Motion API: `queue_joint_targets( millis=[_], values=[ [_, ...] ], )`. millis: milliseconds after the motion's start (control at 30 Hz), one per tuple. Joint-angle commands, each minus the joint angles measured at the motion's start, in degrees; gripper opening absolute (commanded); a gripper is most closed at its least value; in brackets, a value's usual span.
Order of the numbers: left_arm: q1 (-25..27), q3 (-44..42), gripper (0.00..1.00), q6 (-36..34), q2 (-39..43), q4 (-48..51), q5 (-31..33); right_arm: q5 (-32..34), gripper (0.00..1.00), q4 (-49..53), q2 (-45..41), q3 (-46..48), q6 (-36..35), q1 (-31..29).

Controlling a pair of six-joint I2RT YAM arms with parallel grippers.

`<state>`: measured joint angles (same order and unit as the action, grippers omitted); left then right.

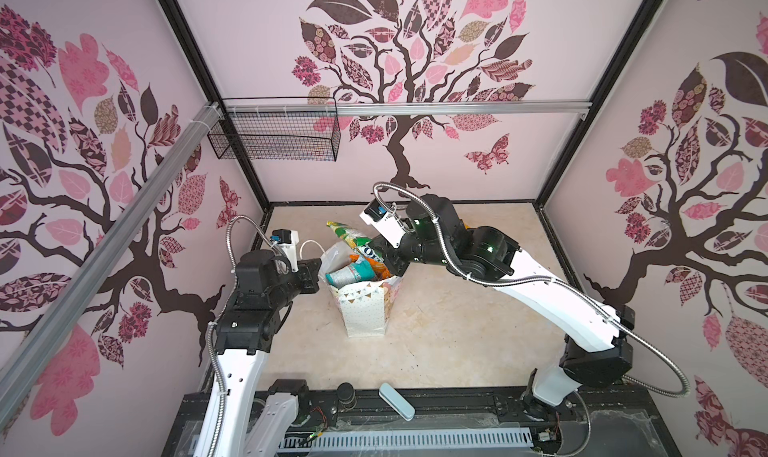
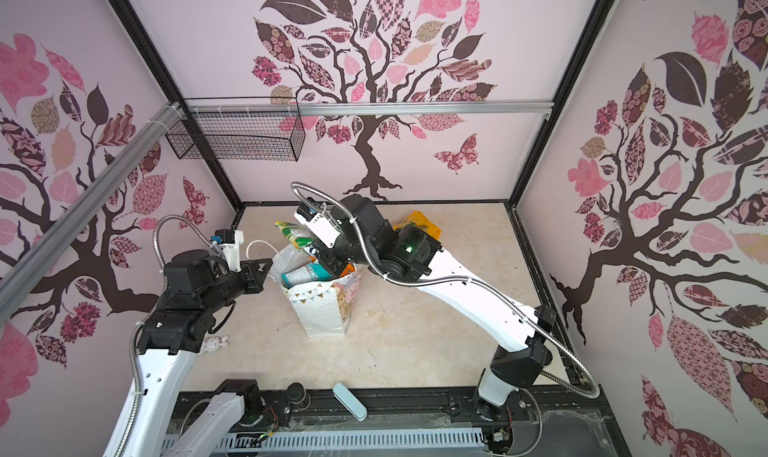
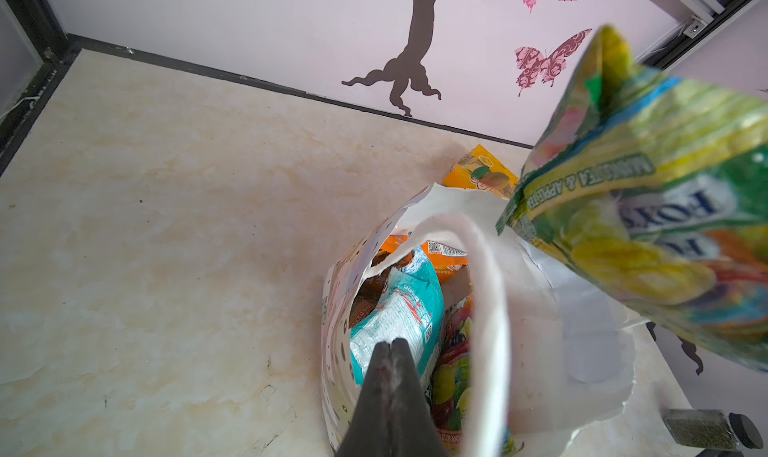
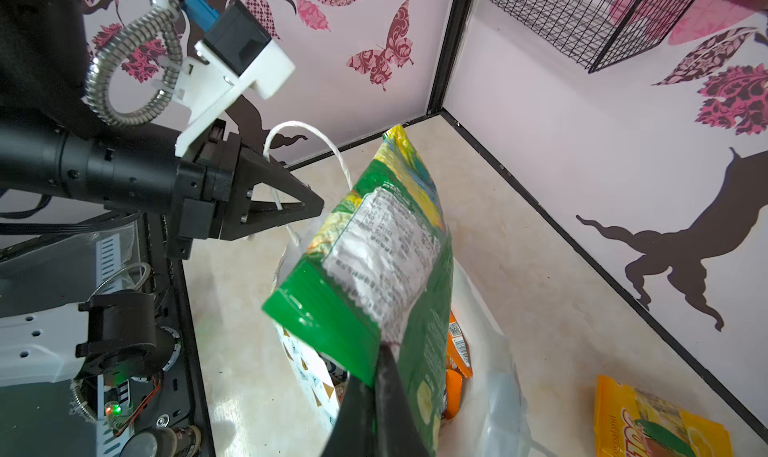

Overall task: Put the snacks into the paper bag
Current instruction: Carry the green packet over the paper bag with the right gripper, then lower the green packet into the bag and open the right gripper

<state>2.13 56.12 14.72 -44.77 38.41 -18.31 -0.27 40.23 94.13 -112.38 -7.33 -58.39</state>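
In both top views the white, gold-dotted paper bag (image 1: 365, 313) stands on the table (image 1: 436, 330), crammed with glossy packets. The right gripper (image 1: 380, 249) pinches a green FOX'S packet (image 1: 347, 232) over its mouth.

Left wrist: the left gripper (image 3: 392, 347), jaws pressed together, sits at the bag's rim above a teal packet (image 3: 399, 309).

Right wrist: a yellow packet (image 4: 660, 417) lies on the table near the bag.
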Motion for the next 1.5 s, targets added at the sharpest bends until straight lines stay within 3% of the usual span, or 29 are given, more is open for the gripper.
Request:
queue_joint_targets(
  millis=[0,400,1000,1200,1367,1467],
  values=[
    [-0.3,-1.2,0.02,-1.0,0.8,-2.2,0.2,-0.3,0.0,0.3,-0.7,-1.7,-0.8,-0.3],
    [-0.4,-1.3,0.02,-1.1,0.9,-2.1,0.4,7.2,0.0,-2.2,1.9,2.4,-4.0,-0.3],
    [-0.4,-1.2,0.02,-1.1,0.8,-2.1,0.4,9.1,0.01,-5.7,4.1,8.5,-4.9,-1.6],
    [-0.3,-1.2,0.02,-1.1,0.8,-2.2,0.4,8.4,0.13,-4.6,6.0,7.1,-5.4,-2.8],
    [-0.3,-1.3,0.02,-1.1,0.8,-2.2,0.3,6.7,0.33,-1.6,7.7,4.0,-5.6,-3.1],
    [-0.3,-1.3,0.02,-1.0,0.8,-2.2,0.3,3.4,0.35,-0.9,7.6,2.2,-4.9,-3.1]
  ],
)
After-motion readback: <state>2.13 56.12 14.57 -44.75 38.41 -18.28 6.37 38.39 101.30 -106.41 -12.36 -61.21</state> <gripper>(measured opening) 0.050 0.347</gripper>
